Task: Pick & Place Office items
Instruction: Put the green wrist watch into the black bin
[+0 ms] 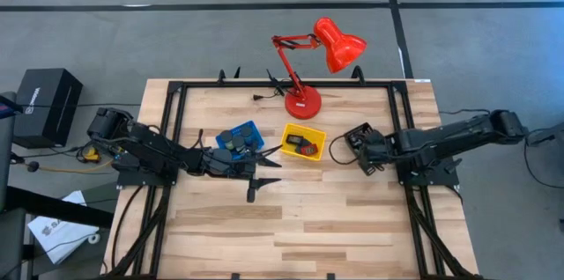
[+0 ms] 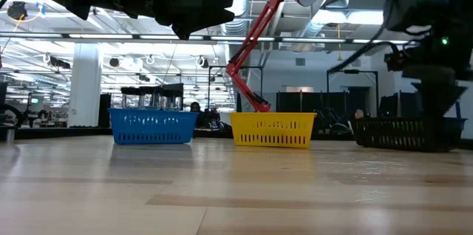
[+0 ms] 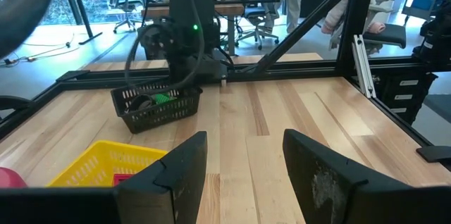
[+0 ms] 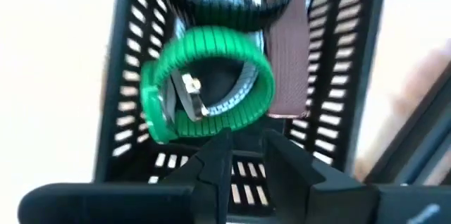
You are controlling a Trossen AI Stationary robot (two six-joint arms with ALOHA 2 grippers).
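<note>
Over the black basket (image 1: 354, 143), right of the red lamp (image 1: 310, 60): right gripper (image 4: 244, 155) going for the green watch (image 4: 204, 83).

The green watch lies in the black basket w/ black round things and a dark red-brown block (image 4: 289, 69) just beside it. The right gripper's fingers are a bit apart, tips at the watch's edge, nothing held yet. What could go wrong, I think: the watch is round and bumpy, so it may slip out, or the tips may snag the basket wall and drag the basket. The right arm reaches in from the table's right side and points down into the basket. The left gripper (image 3: 243, 160) hangs in the air in front of the lamp, near the blue tray (image 1: 240, 136) and yellow tray (image 1: 303, 142), fingers apart & empty, arm stretched flat.
</note>
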